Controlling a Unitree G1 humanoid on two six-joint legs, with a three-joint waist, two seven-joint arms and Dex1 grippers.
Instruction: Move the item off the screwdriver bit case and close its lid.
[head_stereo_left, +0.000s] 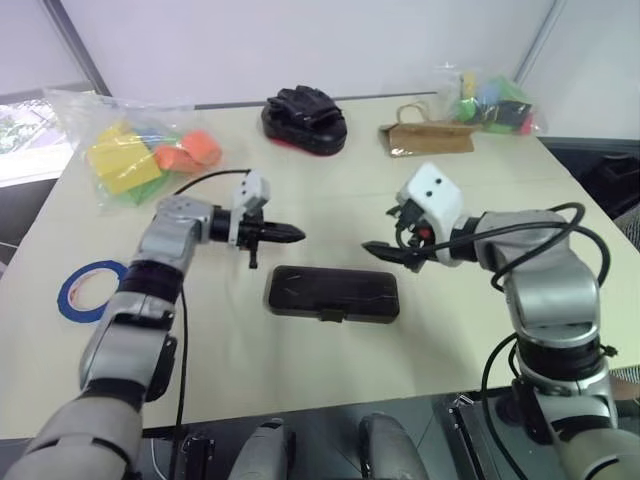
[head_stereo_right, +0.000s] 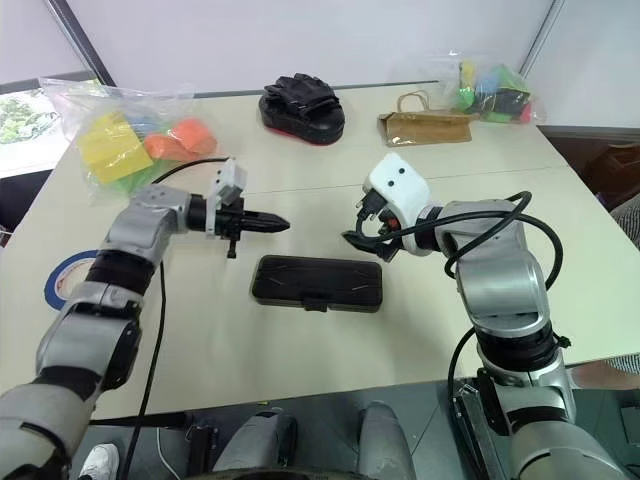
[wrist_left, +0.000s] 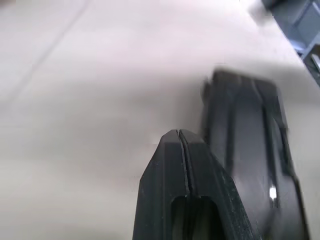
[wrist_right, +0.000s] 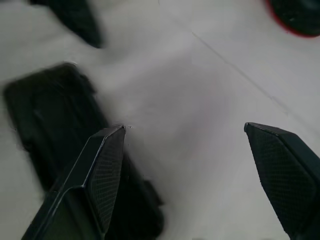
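Screwdriver bit case (head_stereo_left: 333, 293) lay flat on the table (head_stereo_left: 300, 370) between the two arms, the lid (head_stereo_right: 316, 280) down over it, latch tab on the near edge, nothing on top. Left claw (head_stereo_left: 292, 236) hovered just beyond the case's left end — fingers pressed together, holding nothing. Right claw (head_stereo_left: 385, 252) hung above the right end, fingers spread wide, empty — black glove pad (head_stereo_left: 305, 120) sat at the far edge

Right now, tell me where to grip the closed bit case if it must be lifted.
Pinch the screwdriver bit case across its short width, from above, near mid-length. It lies flat with its lid shut, long sides running left to right. The open right gripper hovers near its right end and looks best placed.
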